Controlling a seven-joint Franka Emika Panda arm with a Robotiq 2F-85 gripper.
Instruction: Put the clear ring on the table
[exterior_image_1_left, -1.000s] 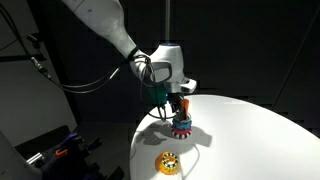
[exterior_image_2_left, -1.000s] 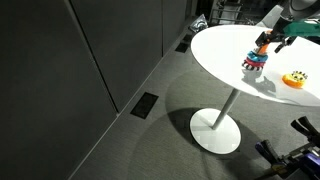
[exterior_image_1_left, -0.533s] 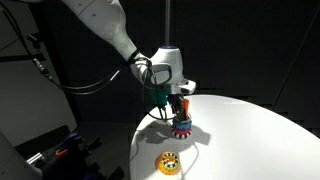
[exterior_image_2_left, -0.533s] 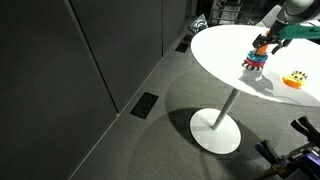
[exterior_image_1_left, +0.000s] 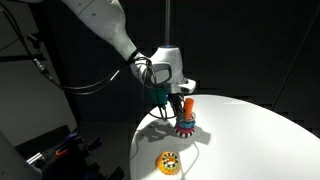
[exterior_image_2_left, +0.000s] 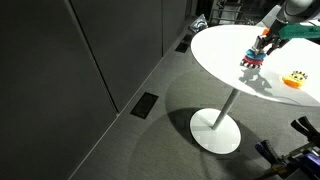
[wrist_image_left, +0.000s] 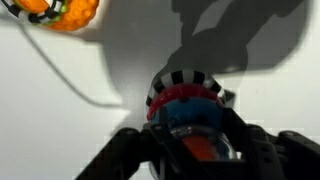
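The hand (exterior_image_1_left: 180, 105) straddles the clear ring (wrist_image_left: 210, 150) atop the toy stack (exterior_image_1_left: 183, 125); clenched or not, cannot tell.

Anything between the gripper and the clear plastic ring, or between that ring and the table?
The coloured rings lie between the clear ring and the table: the gripper sits at the top of the coloured ring stack, bare white table beside it. The clear ring itself is discernible.

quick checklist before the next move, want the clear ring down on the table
1. End effector right above the ring toy: ok.
2. Jaws closed on the clear ring: cannot tell, though the ring shows between them.
3. Ring toy upright: ok.
4. Bare table beside the toy for a set-down: ok.
5. Yellow ring lying apart from the toy: ok.
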